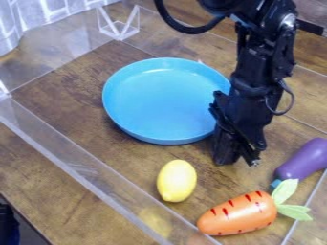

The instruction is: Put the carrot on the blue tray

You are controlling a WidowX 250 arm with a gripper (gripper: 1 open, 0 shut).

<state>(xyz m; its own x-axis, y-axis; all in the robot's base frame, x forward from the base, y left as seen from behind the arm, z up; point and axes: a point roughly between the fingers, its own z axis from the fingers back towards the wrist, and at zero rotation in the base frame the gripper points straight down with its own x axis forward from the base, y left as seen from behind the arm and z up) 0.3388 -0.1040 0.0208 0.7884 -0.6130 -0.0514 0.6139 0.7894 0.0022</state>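
Observation:
The orange carrot [240, 212] with a pale green leafy top lies on the wooden table near the bottom right. To its upper left sits the round blue tray [153, 100], nothing in it. My black gripper [235, 153] hangs point-down just off the tray's right rim, above and behind the carrot and apart from it. Its fingers are drawn together with nothing between them.
A yellow lemon [178, 180] lies left of the carrot. A purple eggplant [304, 158] rests at the right edge. Clear plastic walls [76, 144] run along the left and front of the table.

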